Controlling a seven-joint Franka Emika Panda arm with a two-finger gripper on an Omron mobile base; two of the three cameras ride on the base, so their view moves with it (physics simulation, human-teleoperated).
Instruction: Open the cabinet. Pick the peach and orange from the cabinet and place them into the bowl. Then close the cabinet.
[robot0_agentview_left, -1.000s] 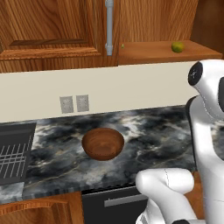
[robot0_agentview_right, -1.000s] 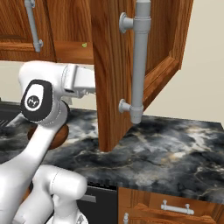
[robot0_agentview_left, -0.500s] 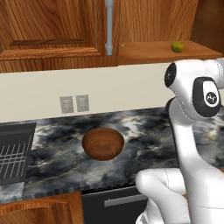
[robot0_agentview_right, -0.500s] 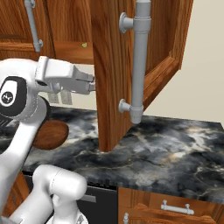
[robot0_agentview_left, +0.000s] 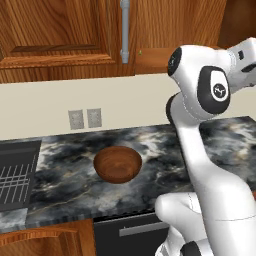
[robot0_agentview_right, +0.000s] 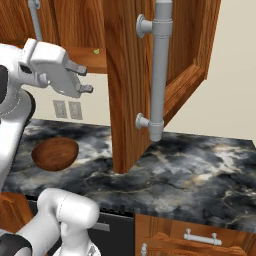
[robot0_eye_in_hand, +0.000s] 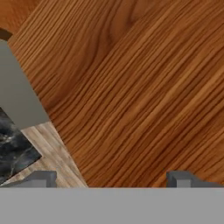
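The cabinet (robot0_agentview_right: 145, 75) is already half dealt with: its right door (robot0_agentview_right: 160, 70) stands swung out over the bench (robot0_agentview_right: 200, 170), grey bar handle facing the right base camera, while the left door (robot0_agentview_left: 55, 35) is still shut. That leaves the shelf open to reach.

The arm (robot0_agentview_left: 200, 100) has moved most. A second ago its wrist sat low at the right edge of the left base view; it has since risen and swung in toward the open side, so the elbow now hides the shelf spot where the orange showed a moment ago. From the right base view the orange (robot0_agentview_right: 96, 51) is hidden behind the open door. The peach I cannot find from any camera; it may lie deeper in or behind the door.

The bowl (robot0_agentview_left: 118, 164) sits on the bench, left of middle and about midway between front and back, with nothing in it.

The gripper (robot0_agentview_right: 82, 80) has stayed released, jaws wide with nothing between them, below the shelf and pointing toward the door; the hand camera looks at wood grain close up.

Judging by this, opening is done and the reach for the first fruit is starting.
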